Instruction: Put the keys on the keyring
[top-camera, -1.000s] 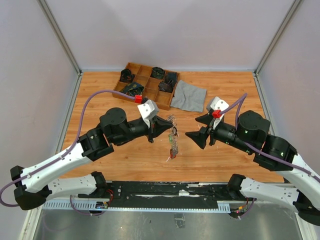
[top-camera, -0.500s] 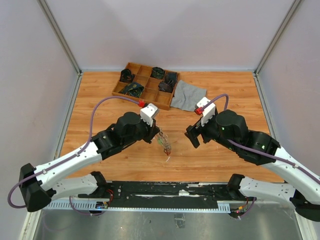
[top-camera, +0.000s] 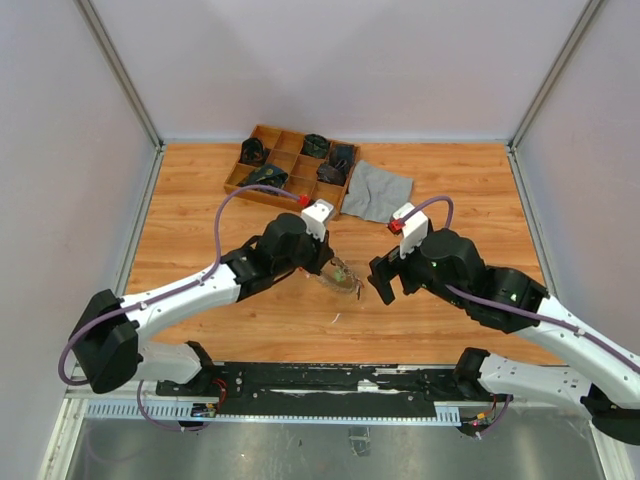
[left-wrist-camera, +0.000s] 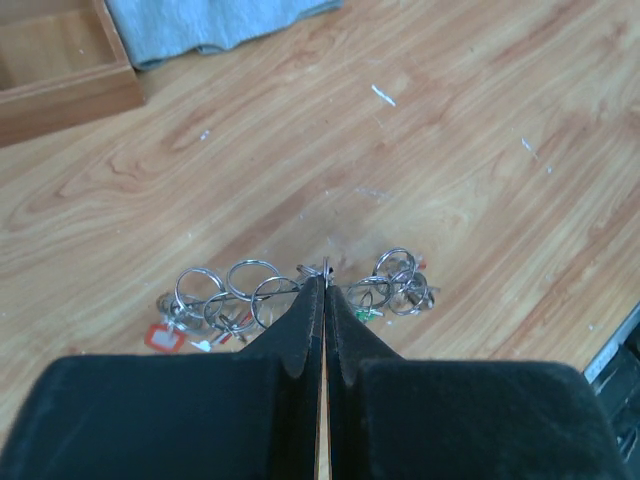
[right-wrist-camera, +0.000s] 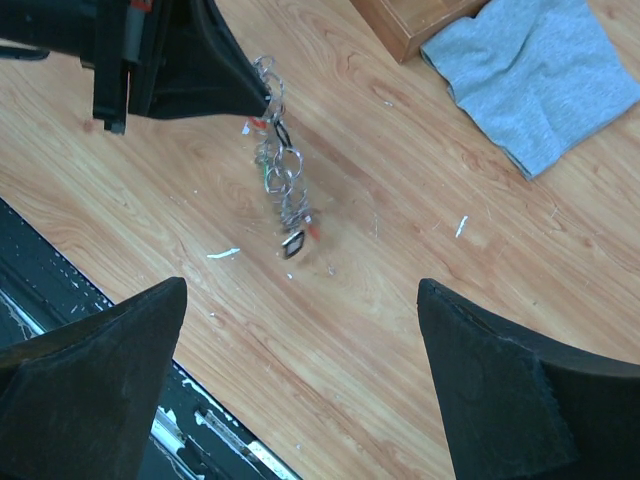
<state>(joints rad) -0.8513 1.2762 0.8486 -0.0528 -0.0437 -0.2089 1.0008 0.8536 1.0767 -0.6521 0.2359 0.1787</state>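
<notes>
The wooden worktop (top-camera: 200, 200) is orange-brown with a streaky plank grain, flecked here and there with small white scraps (right-wrist-camera: 224, 253). The keyring (top-camera: 345, 278), a chain of metal rings, is shiny silver and carries a red tag (left-wrist-camera: 160, 337) and a green tag (left-wrist-camera: 362, 314). Near the far edge, the crumpled cloth (top-camera: 377, 192) is plain grey. The wooden compartment tray (top-camera: 285, 131) is mid-brown, its contents dark. The left gripper (left-wrist-camera: 324, 285) and right gripper (right-wrist-camera: 300, 290) have matt black fingers.

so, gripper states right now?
Left gripper: closed, pinching the keyring chain.
Right gripper: jaws wide open, holding nothing.
</notes>
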